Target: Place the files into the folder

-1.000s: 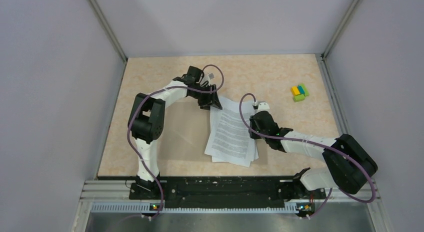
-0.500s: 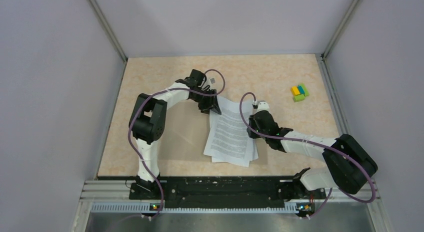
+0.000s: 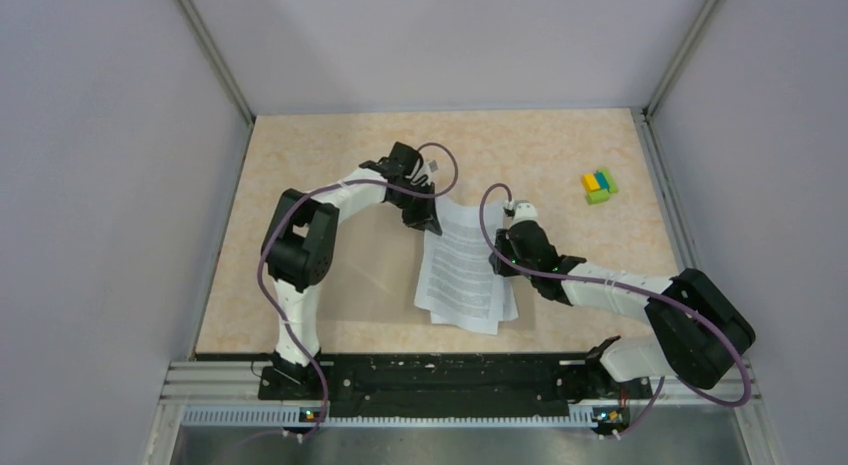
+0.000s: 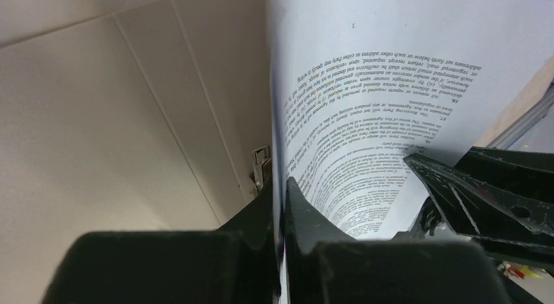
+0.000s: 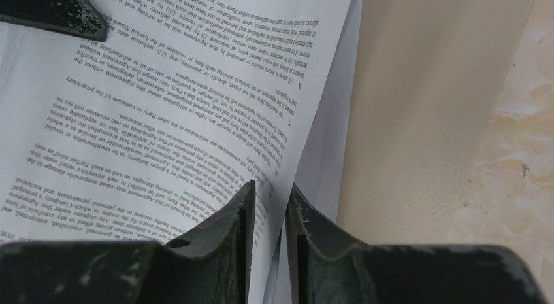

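Observation:
The files (image 3: 465, 270), white printed sheets, lie fanned in the middle of the table on the open tan folder (image 3: 372, 275). My left gripper (image 3: 431, 223) is shut on the files' far left corner. In the left wrist view that sheet edge (image 4: 353, 88) stands pinched between the fingers, beside the folder's crease and metal clip (image 4: 260, 163). My right gripper (image 3: 501, 259) is at the files' right edge. In the right wrist view its jaws stand close together with the sheet edges (image 5: 163, 114) running between them, over the folder (image 5: 418, 101).
A small yellow-blue-green block cluster (image 3: 599, 185) sits at the far right of the table. Grey walls close in the table on three sides. The bare marbled tabletop (image 5: 522, 147) shows past the folder's edge.
My left gripper has closed on the files' far left corner and shifted slightly toward the table's near edge. The sheets have slid a little to the right. The right arm has barely moved.

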You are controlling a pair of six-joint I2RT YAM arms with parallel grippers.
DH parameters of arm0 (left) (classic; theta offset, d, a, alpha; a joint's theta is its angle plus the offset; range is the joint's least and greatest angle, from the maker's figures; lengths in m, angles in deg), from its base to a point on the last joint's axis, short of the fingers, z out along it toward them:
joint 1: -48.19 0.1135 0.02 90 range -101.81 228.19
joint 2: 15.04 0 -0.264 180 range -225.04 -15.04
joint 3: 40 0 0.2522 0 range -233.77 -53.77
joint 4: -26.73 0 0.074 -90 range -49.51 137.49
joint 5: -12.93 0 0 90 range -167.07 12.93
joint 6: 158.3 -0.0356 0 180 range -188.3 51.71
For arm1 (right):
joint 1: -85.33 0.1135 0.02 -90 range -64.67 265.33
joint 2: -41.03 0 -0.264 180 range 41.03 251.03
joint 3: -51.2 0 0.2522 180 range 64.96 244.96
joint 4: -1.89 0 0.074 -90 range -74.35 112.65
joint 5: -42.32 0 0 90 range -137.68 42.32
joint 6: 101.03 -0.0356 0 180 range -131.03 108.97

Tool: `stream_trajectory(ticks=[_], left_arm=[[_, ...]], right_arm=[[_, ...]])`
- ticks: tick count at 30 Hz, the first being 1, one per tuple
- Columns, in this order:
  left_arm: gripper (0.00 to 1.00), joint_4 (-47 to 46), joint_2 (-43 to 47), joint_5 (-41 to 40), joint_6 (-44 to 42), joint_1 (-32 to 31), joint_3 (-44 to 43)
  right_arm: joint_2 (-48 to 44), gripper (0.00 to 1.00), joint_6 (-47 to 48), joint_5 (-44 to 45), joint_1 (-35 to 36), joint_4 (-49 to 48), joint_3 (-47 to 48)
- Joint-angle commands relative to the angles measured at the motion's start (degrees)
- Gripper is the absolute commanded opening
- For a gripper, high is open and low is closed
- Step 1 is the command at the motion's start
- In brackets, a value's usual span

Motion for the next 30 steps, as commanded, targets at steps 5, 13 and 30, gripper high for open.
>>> stream_trajectory(ticks=[5, 13, 30], left_arm=[[0.00, 4.7, 8.6, -24.0, -8.2, -8.7, -2.6], [0.00, -9.8, 22.3, -29.0, -15.4, -14.3, 9.1], [0.00, -43.2, 48.3, -12.3, -30.6, -11.6, 36.0]], right_arm=[[-3.5, 0.46, -1.7, 0.8, -1.7, 0.1, 1.3], [-15.8, 0.83, -3.3, -6.1, -9.3, 1.0, -1.4], [-18.6, 0.99, -7.9, -35.1, -27.2, -36.1, -10.6]])
